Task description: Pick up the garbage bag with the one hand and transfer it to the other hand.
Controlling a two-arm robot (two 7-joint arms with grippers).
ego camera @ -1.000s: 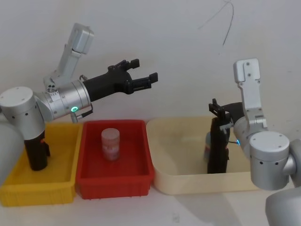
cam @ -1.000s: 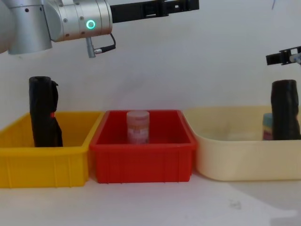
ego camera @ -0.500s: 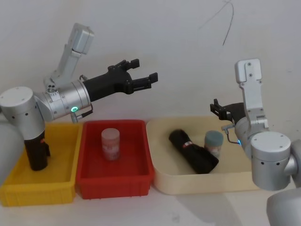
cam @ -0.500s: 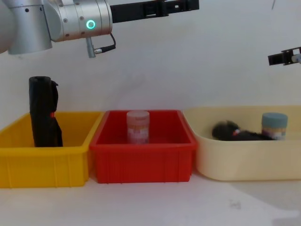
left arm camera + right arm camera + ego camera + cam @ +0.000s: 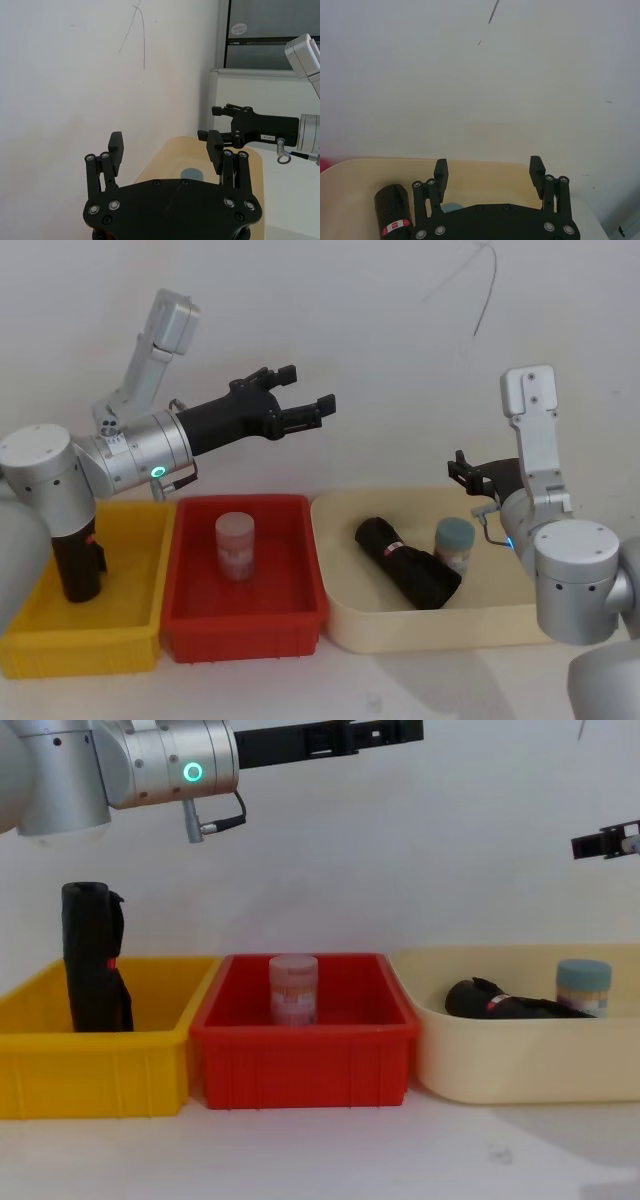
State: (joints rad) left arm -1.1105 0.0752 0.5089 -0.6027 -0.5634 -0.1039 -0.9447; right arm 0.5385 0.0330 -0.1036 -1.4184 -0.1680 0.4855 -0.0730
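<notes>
Standing upright in the yellow bin (image 5: 30, 640) at far left is a black kinked roll (image 5: 78, 565). Above the red bin (image 5: 245, 625), which holds a pink-labelled jar (image 5: 235, 545), the left hand (image 5: 308, 408) hangs high with fingers spread wide, holding nothing. The garbage bag (image 5: 407, 563) lies on its side in the cream bin (image 5: 400, 630), red mark showing, just beside a blue-lidded jar (image 5: 455, 545). The right hand (image 5: 462, 472) hovers above that bin's rear, fingers wide apart and empty.
</notes>
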